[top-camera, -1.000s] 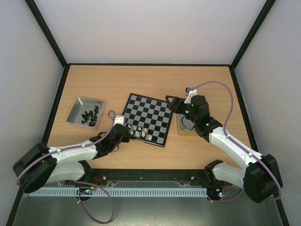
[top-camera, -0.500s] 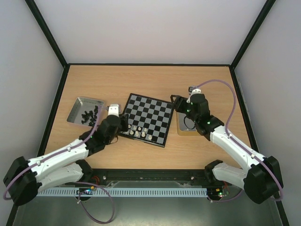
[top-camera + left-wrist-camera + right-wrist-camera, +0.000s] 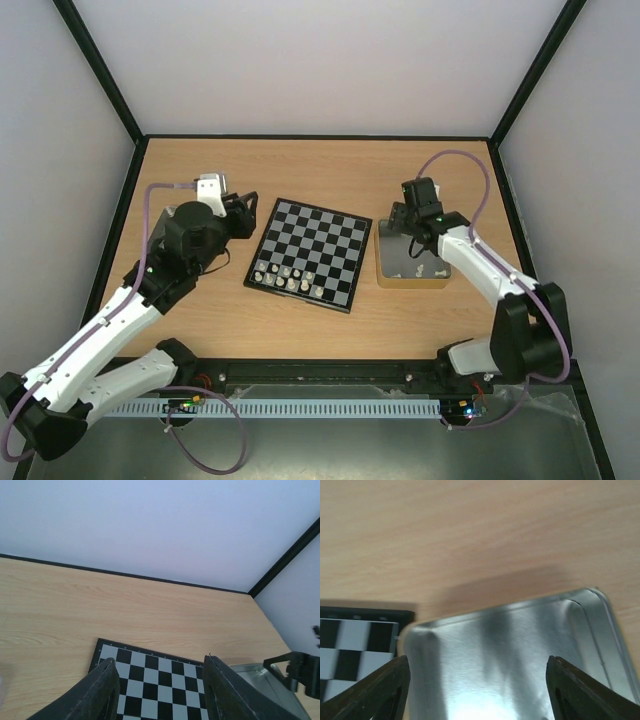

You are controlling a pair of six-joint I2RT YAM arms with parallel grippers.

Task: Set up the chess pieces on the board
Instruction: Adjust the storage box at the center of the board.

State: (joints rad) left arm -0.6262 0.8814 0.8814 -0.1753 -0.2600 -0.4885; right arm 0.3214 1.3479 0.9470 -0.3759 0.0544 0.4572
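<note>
The board (image 3: 312,248) lies a little askew in the middle of the table. Several cream-white chess pieces (image 3: 285,274) stand along its near rows. My left gripper (image 3: 240,213) hovers raised just off the board's left side. In the left wrist view the left gripper (image 3: 159,659) is open with nothing between its fingers, and the board (image 3: 150,675) shows beneath them. My right gripper (image 3: 405,222) hangs over the silvery tin (image 3: 435,278) to the right of the board. Seen from its wrist, the right gripper (image 3: 477,659) is open wide and empty above the tin's floor (image 3: 510,645).
The right tin (image 3: 260,680) sits close to the board's right edge, and a corner of the board (image 3: 350,640) shows beside it. Black-framed pale walls enclose the table on three sides. Bare wood lies behind the board.
My left arm rose and swung back left from the board's near left corner, its jaws opening. A cream piece now stands at that corner. My right gripper moved right, from the board's edge to above the tin.
</note>
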